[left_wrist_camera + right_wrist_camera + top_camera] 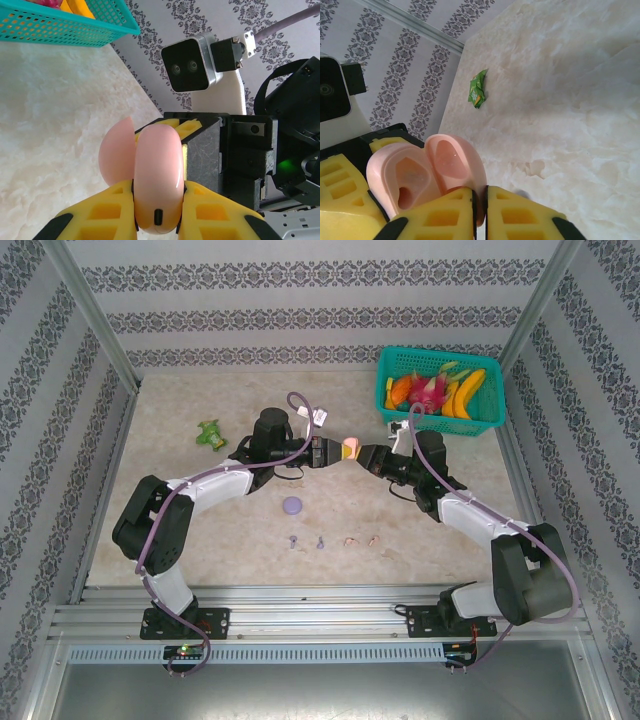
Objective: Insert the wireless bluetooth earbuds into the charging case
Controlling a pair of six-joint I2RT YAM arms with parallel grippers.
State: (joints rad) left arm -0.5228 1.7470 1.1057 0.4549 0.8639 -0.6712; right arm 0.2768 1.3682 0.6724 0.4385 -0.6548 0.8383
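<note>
The pink charging case is held above the table between both arms, its lid swung open. My left gripper is shut on the case's body, whose port faces the left wrist camera. My right gripper is shut on the edge of the open lid. The case's empty hollows show in the right wrist view. Two purple earbuds and two pale pink earbuds lie in a row on the table nearer the bases. A purple case lies shut on the table.
A teal basket of toy fruit stands at the back right, also seen in the left wrist view. A green packet lies at the back left. Patterned walls and metal posts enclose the table.
</note>
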